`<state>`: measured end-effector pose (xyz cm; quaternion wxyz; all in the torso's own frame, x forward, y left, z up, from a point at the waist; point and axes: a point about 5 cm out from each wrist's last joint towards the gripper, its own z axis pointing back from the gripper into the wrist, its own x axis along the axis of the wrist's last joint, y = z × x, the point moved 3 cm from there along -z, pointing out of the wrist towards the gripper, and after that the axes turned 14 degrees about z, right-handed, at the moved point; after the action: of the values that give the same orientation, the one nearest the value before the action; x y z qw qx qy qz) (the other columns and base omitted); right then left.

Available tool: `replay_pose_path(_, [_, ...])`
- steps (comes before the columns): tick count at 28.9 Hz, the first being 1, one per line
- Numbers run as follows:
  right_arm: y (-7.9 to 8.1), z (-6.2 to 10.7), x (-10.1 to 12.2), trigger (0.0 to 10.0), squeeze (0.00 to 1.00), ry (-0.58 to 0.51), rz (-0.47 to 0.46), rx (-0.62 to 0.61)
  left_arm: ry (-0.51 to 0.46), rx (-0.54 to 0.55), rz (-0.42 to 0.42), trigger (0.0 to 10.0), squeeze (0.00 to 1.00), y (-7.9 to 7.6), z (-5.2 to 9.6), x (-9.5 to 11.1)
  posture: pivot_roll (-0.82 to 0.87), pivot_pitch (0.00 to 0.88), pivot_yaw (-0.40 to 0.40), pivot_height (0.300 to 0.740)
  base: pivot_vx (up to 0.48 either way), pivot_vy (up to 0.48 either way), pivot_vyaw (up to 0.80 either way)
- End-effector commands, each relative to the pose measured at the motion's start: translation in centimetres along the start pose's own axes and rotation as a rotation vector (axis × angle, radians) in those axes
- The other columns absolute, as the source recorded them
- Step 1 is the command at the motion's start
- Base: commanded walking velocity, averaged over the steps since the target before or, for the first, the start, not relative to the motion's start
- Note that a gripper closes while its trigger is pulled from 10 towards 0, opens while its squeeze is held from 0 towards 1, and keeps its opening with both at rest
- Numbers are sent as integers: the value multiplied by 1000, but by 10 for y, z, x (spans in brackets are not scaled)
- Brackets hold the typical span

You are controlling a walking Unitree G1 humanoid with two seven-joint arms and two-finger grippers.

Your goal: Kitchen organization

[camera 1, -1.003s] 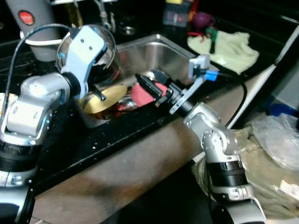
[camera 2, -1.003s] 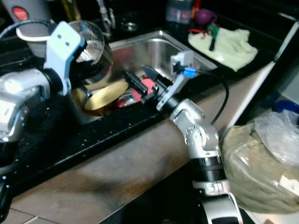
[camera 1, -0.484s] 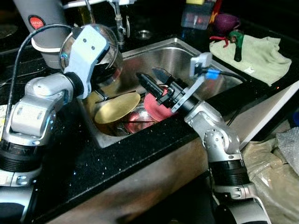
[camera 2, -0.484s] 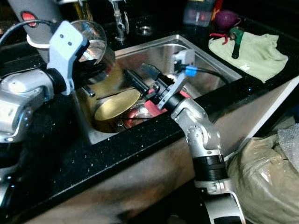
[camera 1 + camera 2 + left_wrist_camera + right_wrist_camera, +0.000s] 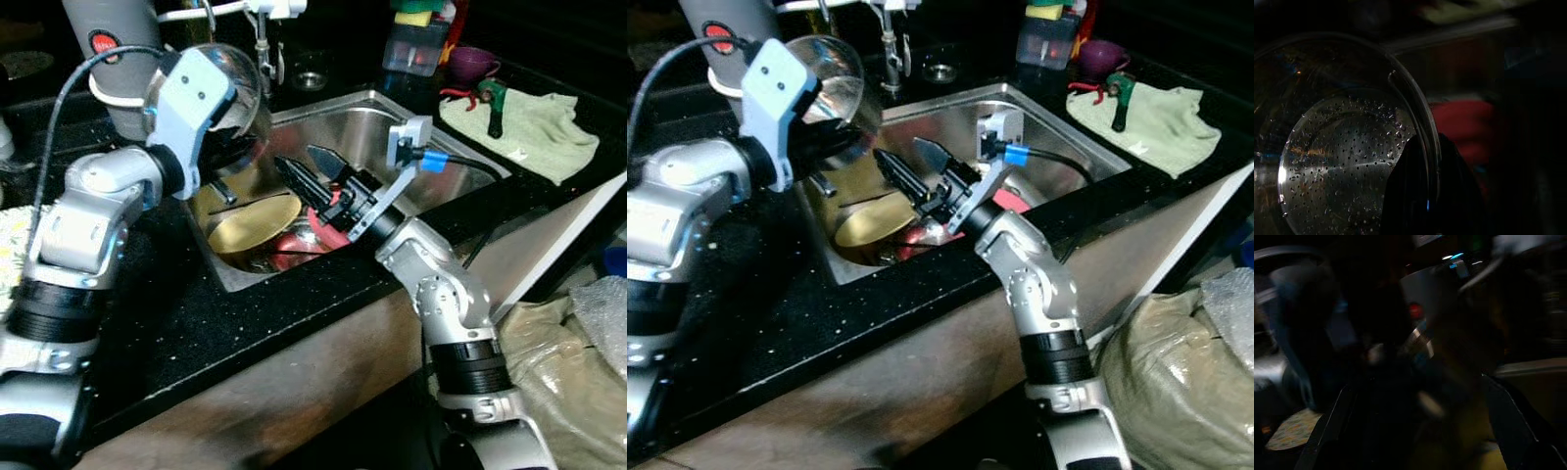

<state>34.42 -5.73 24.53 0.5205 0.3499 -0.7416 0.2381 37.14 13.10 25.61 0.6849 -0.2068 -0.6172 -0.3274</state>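
Left gripper (image 5: 1425,196) pinches the rim of a metal bowl (image 5: 230,93), one finger inside and one outside, holding it tilted above the sink's (image 5: 446,147) left end (its bottom is perforated like a strainer (image 5: 1337,166)). Right gripper (image 5: 312,174), fingers spread and empty, hangs over the gold pan (image 5: 253,217) and red dish (image 5: 328,227) lying in the sink, just right of the bowl.

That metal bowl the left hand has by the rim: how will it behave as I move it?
The metal bowl, pinched at its rim by the left hand, looks wet with droplets, so probably slippery. Held at one edge only, it may swing or twist. Being metal, it is unlikely to break.
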Motion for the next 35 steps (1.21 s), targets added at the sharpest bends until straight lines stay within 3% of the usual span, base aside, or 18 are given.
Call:
replay_pose_path(1, [-5,5,4,10000,0,-6,7,-25,77,-60,-6,10000,0,-7,-9,-18,43,39,9,732,0,0,0])
replay_pose_path(3, [-7,9,6,10000,0,-9,19,-36,162,-66,-20,10000,0,-3,-14,-38,37,46,17,732,0,0,0])
replay_pose_path(8, [-13,15,11,10000,0,-15,28,-62,217,-90,-17,10000,0,-1,-20,-52,31,58,23,732,0,0,0])
replay_pose_path(14, [-15,21,17,10000,0,-17,44,-85,320,-145,-87,10000,0,-3,-31,-71,14,80,38,732,0,0,0])
replay_pose_path(18, [-15,23,20,10000,0,-19,46,-92,360,-150,-88,10000,0,-3,-36,-81,13,85,41,732,0,0,0])
replay_pose_path(26, [-12,23,27,10000,0,-36,50,-91,314,-199,-9,10000,0,-14,-47,-90,2,91,46,732,0,0,0])
replay_pose_path(35, [-9,21,30,10000,0,-37,46,-85,327,-231,-11,10000,0,-22,-53,-103,4,88,42,732,0,0,0])
